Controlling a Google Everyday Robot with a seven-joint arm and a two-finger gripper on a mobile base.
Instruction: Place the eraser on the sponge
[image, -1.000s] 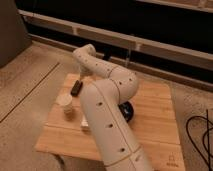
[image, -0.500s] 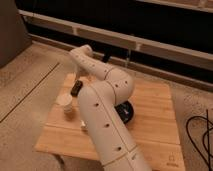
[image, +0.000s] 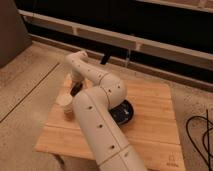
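Observation:
My white arm reaches from the bottom of the camera view up over the wooden table (image: 150, 130) and bends back down at the far left. The eraser (image: 75, 89) shows as a dark shape below the wrist, on the table's left part. It sits just behind a small white bottle (image: 66, 107). The gripper is low over the eraser. No sponge shows, and the arm covers much of the left half of the table.
A black bowl (image: 124, 112) lies near the table's middle, partly behind my arm. Concrete floor surrounds the table. A dark wall with a pale ledge (image: 150, 42) runs behind it. Black cables (image: 200, 135) lie on the floor at the right.
The elbow has shifted left and down, and the arm covers more of the table. The gripper stays low by the white bottle at the left.

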